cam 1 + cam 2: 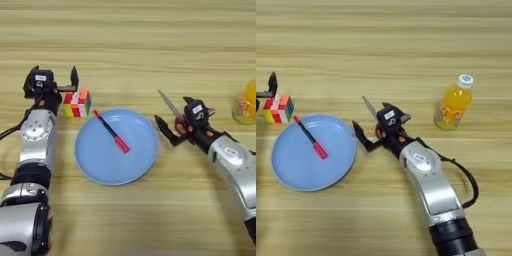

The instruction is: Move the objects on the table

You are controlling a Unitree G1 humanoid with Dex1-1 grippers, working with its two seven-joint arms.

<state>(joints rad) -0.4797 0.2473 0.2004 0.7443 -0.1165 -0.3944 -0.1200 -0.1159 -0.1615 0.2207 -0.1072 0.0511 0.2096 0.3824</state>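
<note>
Red-handled scissors (174, 114) lie right of centre, blade pointing to the upper left — the right hand (175, 131) sits spread wide over the handles. Left hand (54, 86), open, waits by the cube (77, 103).

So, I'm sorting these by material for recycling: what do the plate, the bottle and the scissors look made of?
The plate looks like plastic or melamine: even pale blue, matte, with a soft rim. The bottle seems clear plastic, since the orange drink shows through under a white cap. The scissors show a grey metallic blade; their red handles, probably plastic, sit at the right gripper.
</note>
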